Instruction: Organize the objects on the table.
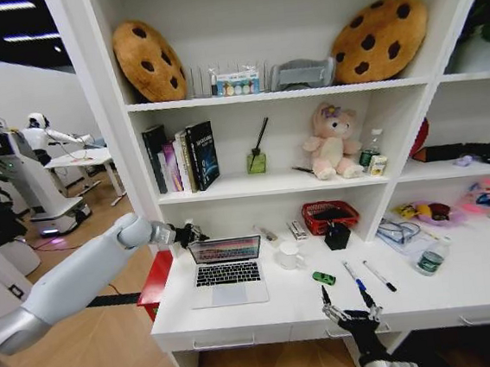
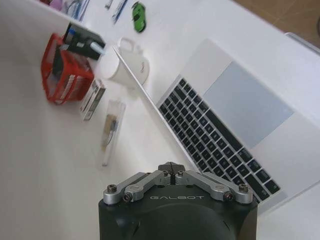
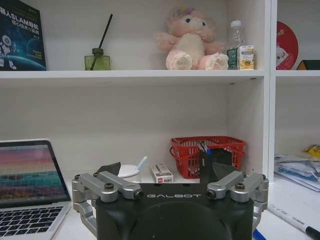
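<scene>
We are seeing a pink plush bear [image 1: 331,141] sitting above a red mesh basket [image 1: 329,216] and a white mug [image 1: 289,255].

Left gripper [image 2: 171,167] shut, poised just above the raised lid edge of the open laptop [image 2: 235,125]. Beyond the lid: white mug [image 2: 128,64], red mesh basket [image 2: 62,75], clear packet [image 2: 111,131]. Farther off, green item [image 2: 138,10].

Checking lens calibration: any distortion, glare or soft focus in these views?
Head view: fisheye bends the shelving outward. Left wrist view: table glares white, left gripper sharp. Right wrist view: straight lines, right gripper near-field slightly soft.
</scene>
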Motion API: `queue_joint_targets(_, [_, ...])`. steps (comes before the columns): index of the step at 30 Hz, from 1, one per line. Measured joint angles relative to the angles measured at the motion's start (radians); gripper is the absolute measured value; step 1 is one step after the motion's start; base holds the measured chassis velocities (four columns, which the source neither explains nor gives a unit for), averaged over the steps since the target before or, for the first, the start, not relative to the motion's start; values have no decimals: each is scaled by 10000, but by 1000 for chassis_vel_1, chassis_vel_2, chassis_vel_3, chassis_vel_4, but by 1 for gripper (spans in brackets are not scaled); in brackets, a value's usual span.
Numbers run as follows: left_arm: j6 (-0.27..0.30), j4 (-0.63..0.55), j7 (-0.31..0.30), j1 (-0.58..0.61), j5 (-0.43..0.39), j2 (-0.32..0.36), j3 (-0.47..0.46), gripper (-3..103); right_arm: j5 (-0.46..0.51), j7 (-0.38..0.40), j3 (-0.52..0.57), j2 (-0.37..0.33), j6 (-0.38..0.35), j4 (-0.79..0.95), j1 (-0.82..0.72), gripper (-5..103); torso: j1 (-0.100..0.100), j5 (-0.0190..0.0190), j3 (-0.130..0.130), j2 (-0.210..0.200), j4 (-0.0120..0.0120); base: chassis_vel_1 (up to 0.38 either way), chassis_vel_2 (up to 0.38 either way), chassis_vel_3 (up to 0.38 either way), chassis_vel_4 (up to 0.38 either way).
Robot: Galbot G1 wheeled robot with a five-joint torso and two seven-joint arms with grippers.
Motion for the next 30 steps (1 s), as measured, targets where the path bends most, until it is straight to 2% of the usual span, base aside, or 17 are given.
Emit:
queue_joint_targets(4, [321, -1476, 162, 1018, 180, 505, -63, 0, 2, 5, -50, -2, -6, -16, 29, 100, 0, 4, 0, 0, -4, 0, 0, 0, 0])
queue_joint_targets(10, [733, -2798, -463, 4772, 157, 1048, -3072, 0, -1, 31, -49, -12, -10, -33, -30, 100, 0, -6, -2, 0, -1, 0, 0, 0, 0])
queue_joint_targets(11, [733, -2798, -463, 4772, 157, 1048, -3072, 0, -1, 31, -49, -12, -10, -33, -30, 100, 0, -6, -2, 0, -1, 0, 0, 0, 0])
queue_joint_targets(12, [1027, -3130, -1667, 6404, -404, 1480, -4559, 0, 0, 51, -47, -35, -12, -34, -41, 100, -2, 7, -3, 1, 0, 0, 0, 0, 0])
queue_joint_targets(13, [1027, -3130, -1667, 6404, -404, 1480, -4559, 0, 0, 51, -47, -35, -12, -34, -41, 100, -2, 7, -3, 1, 0, 0, 0, 0, 0])
queue_joint_targets(15, [1869, -3498, -4337, 8274, -2004, 2251, -5838, 0, 1, 84, -58, -25, -90, 5, -61, 100, -1, 9, -3, 1, -1, 0, 0, 0, 0])
queue_joint_targets(17, [2470, -3681, -5661, 9324, -3143, 2322, -6614, 0, 22, 98, -55, 13, -242, 88, -149, 100, -2, 12, -4, 1, 2, 0, 0, 0, 0])
queue_joint_targets(18, [2470, -3681, -5661, 9324, -3143, 2322, -6614, 0, 22, 98, -55, 13, -242, 88, -149, 100, -2, 12, -4, 1, 2, 0, 0, 0, 0])
queue_joint_targets(19, [3005, -3820, -7828, 10241, -4616, 2129, -7061, 0, 64, 128, -34, 73, -407, 225, -317, 100, -2, 5, -4, 2, -2, 0, 0, 0, 0])
queue_joint_targets(20, [3491, -4025, -9154, 10767, -5418, 1844, -7360, -1, 62, 144, 4, 65, -483, 305, -360, 100, -1, 1, -3, 1, -10, 0, 0, 0, 0])
queue_joint_targets(21, [3491, -4025, -9154, 10767, -5418, 1844, -7360, -1, 62, 144, 4, 65, -483, 305, -360, 100, -1, 1, -3, 1, -10, 0, 0, 0, 0])
queue_joint_targets(24, [5523, -5327, -13164, 12726, -7938, 239, -8995, 15, 119, 127, 283, -159, -548, 489, -368, 100, 0, 6, -3, 0, -10, 0, 0, 0, 0])
queue_joint_targets(25, [5523, -5327, -13164, 12726, -7938, 239, -8995, 15, 119, 127, 283, -159, -548, 489, -368, 100, 0, 6, -3, 0, -10, 0, 0, 0, 0])
queue_joint_targets(26, [6224, -6127, -14017, 13561, -8654, -533, -9836, 20, 252, 81, 414, -254, -554, 520, -371, 100, 1, 4, -2, 1, -1, 0, 0, 0, 0])
queue_joint_targets(27, [6224, -6127, -14017, 13561, -8654, -533, -9836, 20, 252, 81, 414, -254, -554, 520, -371, 100, 1, 4, -2, 1, -1, 0, 0, 0, 0])
queue_joint_targets(29, [6359, -7383, -14229, 15045, -8350, -2293, -11341, 31, 538, 55, 623, -435, -626, 574, -326, 100, 0, 7, -4, 1, -3, 0, 0, 0, 0])
queue_joint_targets(30, [6359, -7383, -14229, 15045, -8350, -2293, -11341, 31, 538, 55, 623, -435, -626, 574, -326, 100, 0, 7, -4, 1, -3, 0, 0, 0, 0])
